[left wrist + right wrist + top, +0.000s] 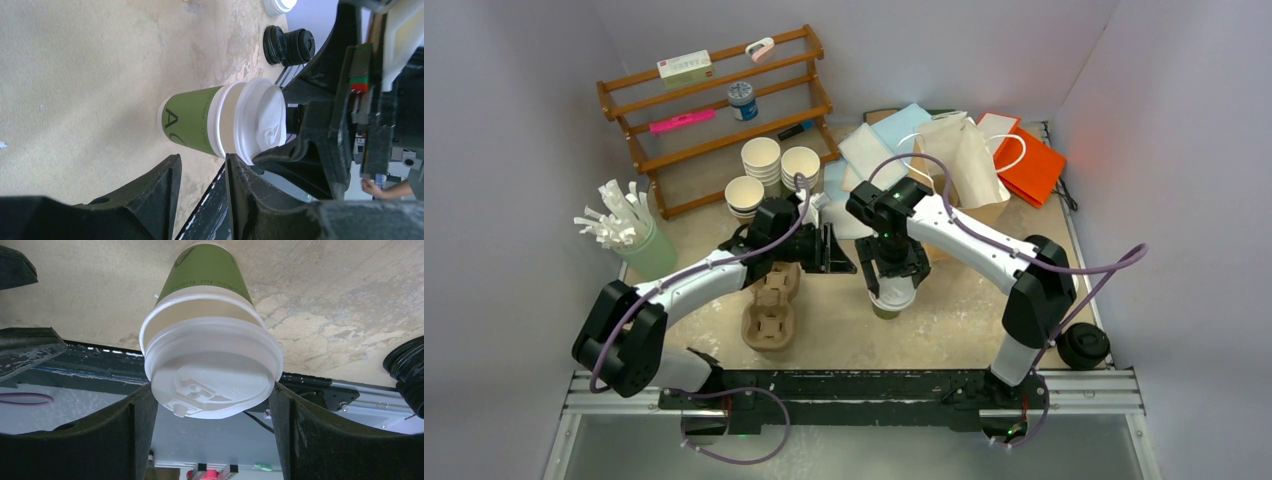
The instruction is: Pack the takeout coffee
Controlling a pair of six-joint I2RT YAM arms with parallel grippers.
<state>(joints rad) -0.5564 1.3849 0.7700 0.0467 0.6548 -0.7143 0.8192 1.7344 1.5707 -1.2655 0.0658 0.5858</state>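
**Lid gripped at its rim, not yet on the coffee cup standing on the surface**

The mottled beige surface point(964, 330) carries everything; at its far left stands a wooden rack point(724, 110) with a few small items on its shelves; at the far right lie paper bags, one brown point(969, 165) and one orange point(1036, 168), among pale sheets.

The right arm point(984, 245) reaches in from the right and points down over the front middle of the surface; the left arm point(694, 285) stretches across from the left, its end aimed sideways toward the same spot.

A brown pulp tray point(769, 310) lies left of centre, partly under the left arm; behind it are stacks of empty paper cups point(769, 170), white inside; a pale green holder point(649, 250) full of white sticks sits at the left edge; a stack of black lids point(1082, 347) rests at the right front corner.

The coffee cup point(210, 295), green-sleeved with a white band at the top, stands upright on the surface right of the tray and apart from it; its white lid point(215, 370) is not yet on.

The right jaws are clamped on the white lid, one finger against each side of its rim; the left jaws are parted a little and hold nothing, near the coffee cup but not touching it.
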